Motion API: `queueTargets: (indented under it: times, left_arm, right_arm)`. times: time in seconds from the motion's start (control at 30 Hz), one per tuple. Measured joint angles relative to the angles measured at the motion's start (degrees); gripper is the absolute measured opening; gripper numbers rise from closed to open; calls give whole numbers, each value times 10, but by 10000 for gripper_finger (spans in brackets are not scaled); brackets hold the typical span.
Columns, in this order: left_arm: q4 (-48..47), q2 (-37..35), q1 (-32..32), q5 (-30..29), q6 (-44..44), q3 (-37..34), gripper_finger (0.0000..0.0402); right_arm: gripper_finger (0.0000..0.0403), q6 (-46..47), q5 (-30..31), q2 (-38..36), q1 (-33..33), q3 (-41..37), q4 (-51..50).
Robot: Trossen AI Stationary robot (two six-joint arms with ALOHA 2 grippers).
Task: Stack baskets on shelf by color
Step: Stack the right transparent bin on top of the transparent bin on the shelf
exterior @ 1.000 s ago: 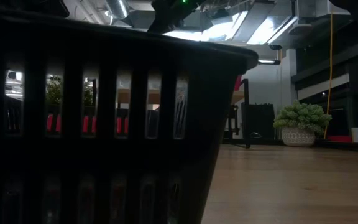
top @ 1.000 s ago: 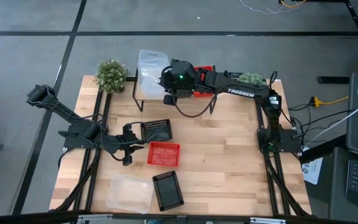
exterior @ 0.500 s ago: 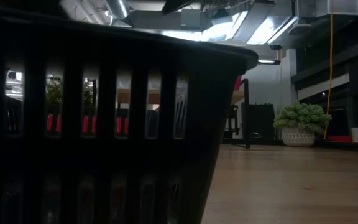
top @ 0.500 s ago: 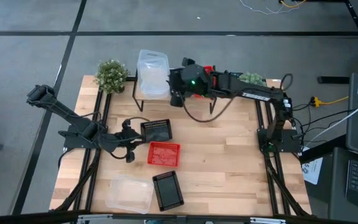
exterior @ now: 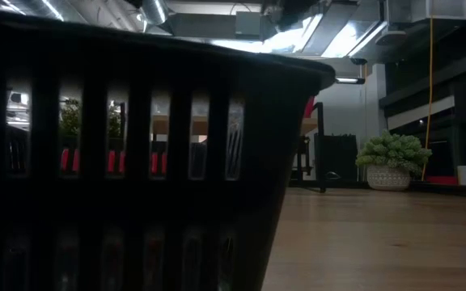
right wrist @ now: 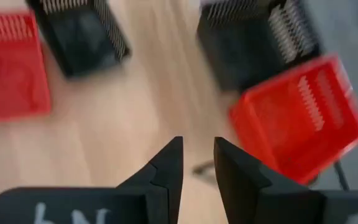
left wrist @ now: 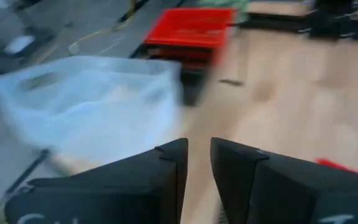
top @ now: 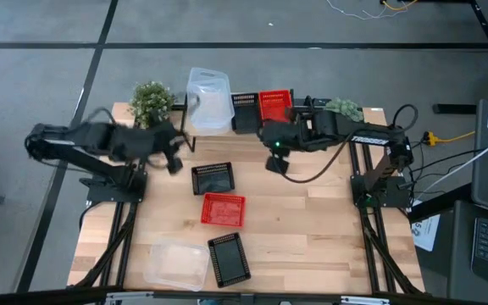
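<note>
**Both arms empty above the table, three baskets up on the shelf**

In the high view, the shelf (top: 195, 135) stands at the upper middle of the frame, at the far edge of the table (top: 312, 220). On it, left to right, sit a clear basket (top: 207, 100), a black basket (top: 244, 110) and a red basket (top: 275, 105), side by side.

Lower down on the table lie four more: a black basket (top: 213, 178) at centre left, a red basket (top: 224, 209) just below it, another black basket (top: 229, 257) at the lower middle, and a clear basket (top: 177, 263) to its left, near the bottom edge. The low view is filled on its left by the dark slatted wall of a black basket (exterior: 136, 162) standing close to the camera.

The left gripper (top: 173, 161) is at the upper left, beside the shelf's left end and above the loose black basket. Its fingers (left wrist: 166, 171) are a narrow gap apart and hold nothing.

The right gripper (top: 274, 163) is just below the shelf's right half. Its fingers (right wrist: 166, 168) are likewise a narrow gap apart, with nothing between them.

One potted plant (top: 152, 102) is at the table's upper left corner, another (top: 343, 108) to the right of the shelf.
</note>
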Motion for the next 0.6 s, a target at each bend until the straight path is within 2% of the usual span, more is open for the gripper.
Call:
queueTargets:
  times: [0.1,0.2,0.3,0.43,0.6]
  left_arm:
    - [-98,22,81,5,9,69,58]
    - [-161,51,164,17,14,91,52]
    - [-154,84,236,55,48,83,46]
    - [-129,133,311,52,91,81,41]
    - [-67,175,366,84,133,81,40]
  right_arm:
    - [90,43,-1,0,16,-1,-53]
    - [90,68,-1,0,33,-1,-73]
    - [90,78,-1,0,52,-1,-77]
    - [90,79,-1,0,75,-1,-77]
    - [90,75,-1,0,98,-1,-80]
